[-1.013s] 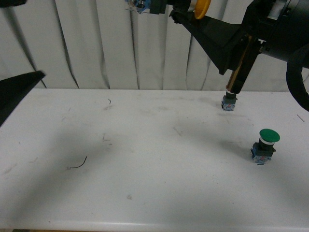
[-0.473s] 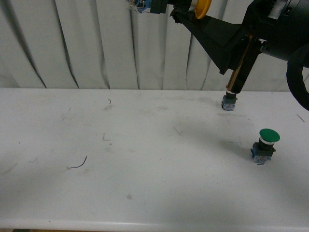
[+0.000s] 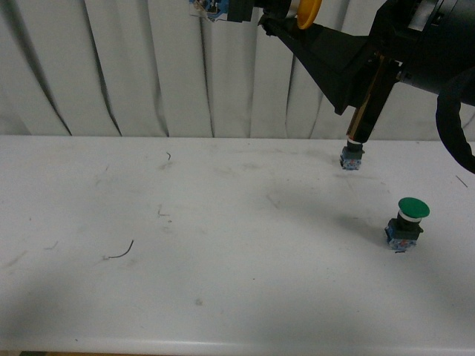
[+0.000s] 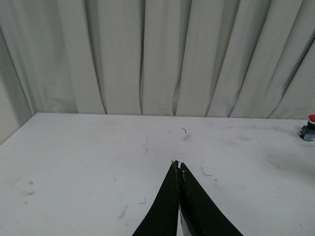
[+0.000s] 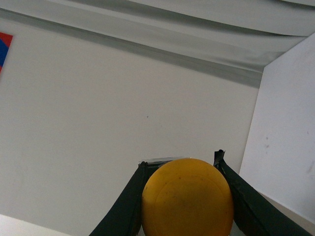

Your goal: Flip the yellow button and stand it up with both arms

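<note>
My right gripper (image 5: 181, 163) is clamped on the yellow button (image 5: 187, 199) — on the right wrist cam the yellow cap fills the gap between the two black fingers (image 5: 127, 209) and touches both. On the front cam the button hangs high in the air, well above the table (image 3: 223, 297), up and to the left of the green-capped switch (image 3: 405, 222). It lies roughly sideways: cap end nearer the green switch's side, blue/clear base end pointing further away. The green switch stands upright on the table, cap on top. The red-capped switch (image 3: 352, 157) stands further back than the green one and a bit left, apart from it; its top is hidden on the front cam by the right arm (image 3: 415, 44). My left gripper (image 4: 177, 166) has its tips pressed together w/ nothing between them — it hangs over the tabletop, well apart from the red-capped switch.
</note>
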Robot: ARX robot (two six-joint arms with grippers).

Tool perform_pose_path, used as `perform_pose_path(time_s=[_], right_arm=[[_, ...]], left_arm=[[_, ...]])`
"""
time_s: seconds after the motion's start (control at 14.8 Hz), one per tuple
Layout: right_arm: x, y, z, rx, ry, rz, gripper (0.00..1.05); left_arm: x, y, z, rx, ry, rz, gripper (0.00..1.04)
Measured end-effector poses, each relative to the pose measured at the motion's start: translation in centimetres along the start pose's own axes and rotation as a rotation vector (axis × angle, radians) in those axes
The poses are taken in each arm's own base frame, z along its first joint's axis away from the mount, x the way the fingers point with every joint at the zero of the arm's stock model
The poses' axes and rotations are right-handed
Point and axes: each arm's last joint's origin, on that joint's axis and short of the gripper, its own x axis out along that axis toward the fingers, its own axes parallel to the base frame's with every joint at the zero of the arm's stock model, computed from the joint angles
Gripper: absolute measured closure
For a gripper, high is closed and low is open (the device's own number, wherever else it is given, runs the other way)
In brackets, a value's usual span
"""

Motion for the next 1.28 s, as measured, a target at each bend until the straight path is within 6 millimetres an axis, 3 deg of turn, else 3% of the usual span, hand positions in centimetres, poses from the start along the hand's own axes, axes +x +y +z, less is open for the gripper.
perform_pose_path(time_s=[0.47, 0.74, 1.15, 1.28], right_arm=[[0.0, 0.0, 0.1, -0.013, -0.006, -0.002, 0.69], [-0.1, 0.0, 0.2, -0.025, -0.013, -0.002, 0.69], [0.0, -0.1, 0.0, -0.031, -0.013, -0.004, 0.69], [-1.0, -0.2, -0.1, -0.133, -0.022, -0.025, 0.69]], left_arm=[[-0.9, -2.4, -1.3, 0.007, -0.030, -0.022, 1.03], [-2.0, -2.3, -2.3, 0.008, 0.026, 0.004, 1.03], [-2.1, -2.3, -2.1, 0.007, -0.001, 0.005, 1.02], [-2.1, -2.3, -2.1, 0.008, -0.002, 0.005, 0.72]])
